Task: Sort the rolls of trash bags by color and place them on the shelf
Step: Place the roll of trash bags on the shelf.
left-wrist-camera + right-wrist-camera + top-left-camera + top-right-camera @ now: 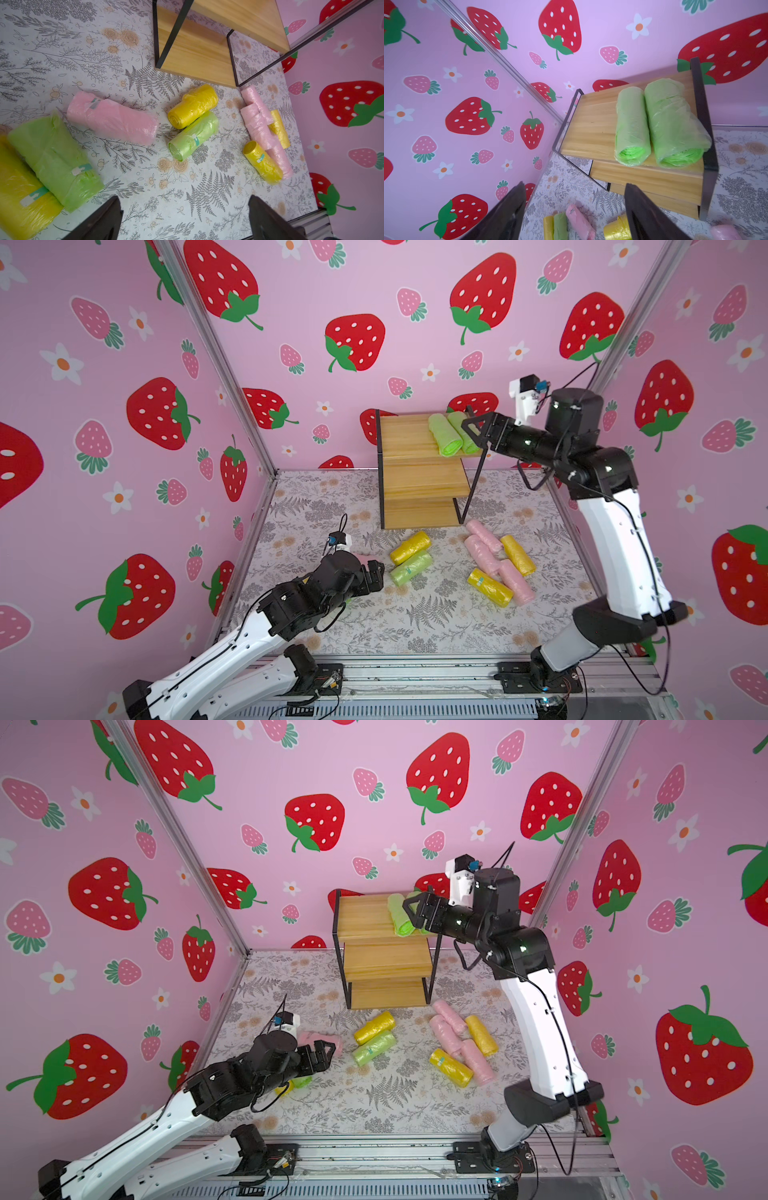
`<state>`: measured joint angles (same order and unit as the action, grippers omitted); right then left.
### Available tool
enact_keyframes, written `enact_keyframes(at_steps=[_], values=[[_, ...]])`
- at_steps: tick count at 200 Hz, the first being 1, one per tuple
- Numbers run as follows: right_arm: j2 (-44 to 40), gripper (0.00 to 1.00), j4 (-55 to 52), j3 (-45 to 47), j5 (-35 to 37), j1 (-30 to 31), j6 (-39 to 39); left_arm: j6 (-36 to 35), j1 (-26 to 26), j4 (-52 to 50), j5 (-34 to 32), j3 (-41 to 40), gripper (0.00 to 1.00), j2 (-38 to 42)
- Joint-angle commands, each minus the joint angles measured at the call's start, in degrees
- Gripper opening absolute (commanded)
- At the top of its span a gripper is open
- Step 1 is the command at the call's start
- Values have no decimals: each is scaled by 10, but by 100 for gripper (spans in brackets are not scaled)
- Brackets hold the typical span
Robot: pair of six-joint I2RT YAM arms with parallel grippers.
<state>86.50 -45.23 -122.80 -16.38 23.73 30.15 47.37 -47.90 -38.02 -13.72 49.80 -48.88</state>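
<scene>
**Both Pairs of Fingers Open, Two Green Rolls on the Top Board**

My right fingers [471, 425] are spread wide and hold nothing. They are raised at the right front corner of the top board of the shelf [415, 483]. On that board two light green rolls [632, 126] [672, 124] lie side by side and touching, the outer one just beside the black frame post [699, 99].

The shelf stands toward the far edge of the counter [436, 626]. My left fingers [326, 1052] are spread wide too and hold nothing. They are well above the counter, toward its left edge. Just beyond them lies a lone pink roll [112, 118].

Under my left arm, a near green roll [56, 160] and a near yellow roll [20, 197] are pressed together. In front of the shelf, a middle yellow roll [410, 547] and a middle green roll [410, 568] touch along their sides.

Toward the right edge, three pink rolls [484, 535] [482, 556] [515, 583] are heaped with two yellow rolls [517, 555] [490, 587]. My right arm reaches over this heap.
</scene>
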Motion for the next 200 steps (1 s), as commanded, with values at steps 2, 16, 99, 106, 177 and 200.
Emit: enact_keyframes(at_steps=[2,16,99,106,177,200], values=[[-78,82,24,131,18,0,-26,-55,0,-4,31,42,98,-47],[-138,84,33,226,38,-1,-32,-77,0,-2,48,60,97,-83],[-414,88,18,597,133,-1,2,-216,1,-1,135,213,90,-337],[-432,88,11,615,140,-1,8,-225,0,-5,138,227,89,-359],[-574,88,-77,727,192,-1,54,-286,3,-26,162,335,81,-562],[-592,88,-101,740,198,-1,56,-298,5,-23,166,367,81,-609]])
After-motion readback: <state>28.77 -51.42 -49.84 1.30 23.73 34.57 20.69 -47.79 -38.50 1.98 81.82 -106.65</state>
